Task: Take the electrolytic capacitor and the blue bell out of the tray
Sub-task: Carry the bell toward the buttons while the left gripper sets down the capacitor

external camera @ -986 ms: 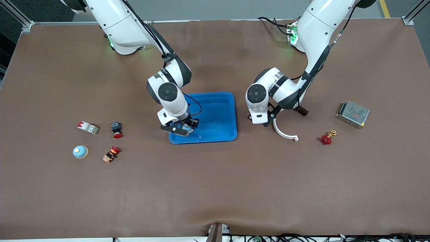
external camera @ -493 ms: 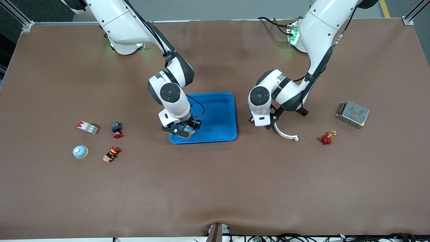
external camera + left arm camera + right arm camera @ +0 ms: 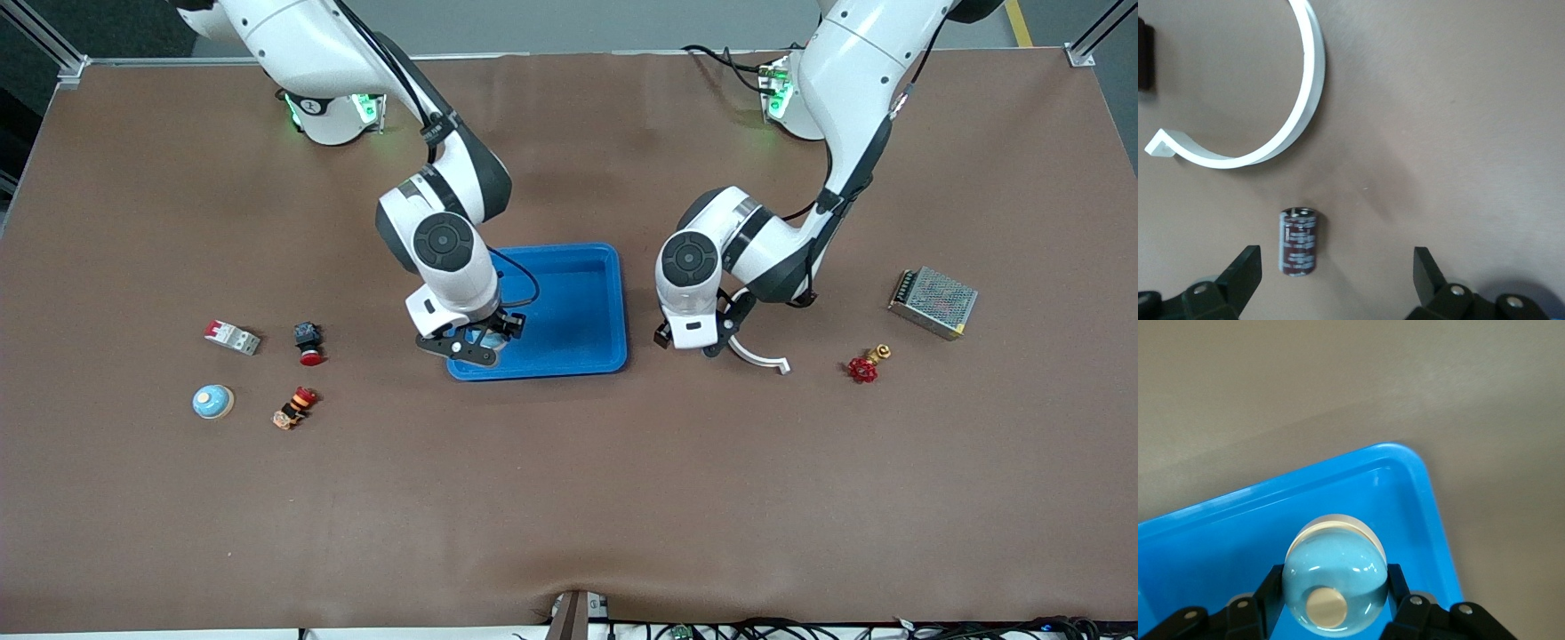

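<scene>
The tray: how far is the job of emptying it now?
Done: the electrolytic capacitor lies on the table beside the white curved piece, outside the tray, under the open left gripper.

In hand: the right gripper is shut on the blue bell, above the tray's corner.

Left: carrying the bell clear of the tray and setting it down.
</scene>
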Tool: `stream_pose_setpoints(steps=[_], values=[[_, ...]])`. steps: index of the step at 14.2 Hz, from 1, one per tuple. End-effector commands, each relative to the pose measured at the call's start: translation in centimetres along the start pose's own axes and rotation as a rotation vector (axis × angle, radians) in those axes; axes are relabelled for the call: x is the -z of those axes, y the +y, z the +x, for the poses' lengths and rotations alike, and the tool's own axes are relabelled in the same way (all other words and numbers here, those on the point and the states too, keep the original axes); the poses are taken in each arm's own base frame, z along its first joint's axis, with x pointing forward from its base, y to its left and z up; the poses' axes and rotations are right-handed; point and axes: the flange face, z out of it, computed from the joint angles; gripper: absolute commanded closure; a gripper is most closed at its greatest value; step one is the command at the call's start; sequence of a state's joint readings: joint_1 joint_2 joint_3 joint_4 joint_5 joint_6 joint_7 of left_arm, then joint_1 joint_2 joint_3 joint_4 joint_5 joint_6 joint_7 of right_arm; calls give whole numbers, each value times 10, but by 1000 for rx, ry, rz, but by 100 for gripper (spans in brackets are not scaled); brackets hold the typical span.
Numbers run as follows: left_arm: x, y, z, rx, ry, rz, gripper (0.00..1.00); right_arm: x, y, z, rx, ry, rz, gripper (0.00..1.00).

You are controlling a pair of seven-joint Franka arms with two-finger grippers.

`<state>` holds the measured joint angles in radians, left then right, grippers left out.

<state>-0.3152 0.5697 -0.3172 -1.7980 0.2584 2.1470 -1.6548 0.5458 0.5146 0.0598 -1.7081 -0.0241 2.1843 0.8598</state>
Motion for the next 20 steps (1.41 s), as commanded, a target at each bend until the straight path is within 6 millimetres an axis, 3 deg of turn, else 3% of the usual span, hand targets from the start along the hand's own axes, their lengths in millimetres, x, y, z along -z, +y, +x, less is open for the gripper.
stream_pose_setpoints(steps=[1,7,11,15,20], values=[[18,5,8,-31,19,-15,0,19,12,-1,54,-2,-21,100],[64,9,41,-71,39,16,0,43,76,-11,174,-6,-32,100],[95,1,65,-100,43,9,0,34,121,-28,237,-6,-36,100],[109,-5,81,-117,46,15,0,18,170,-40,312,1,-31,100],[131,-14,99,-157,54,-12,0,-3,235,-39,406,17,-20,100]])
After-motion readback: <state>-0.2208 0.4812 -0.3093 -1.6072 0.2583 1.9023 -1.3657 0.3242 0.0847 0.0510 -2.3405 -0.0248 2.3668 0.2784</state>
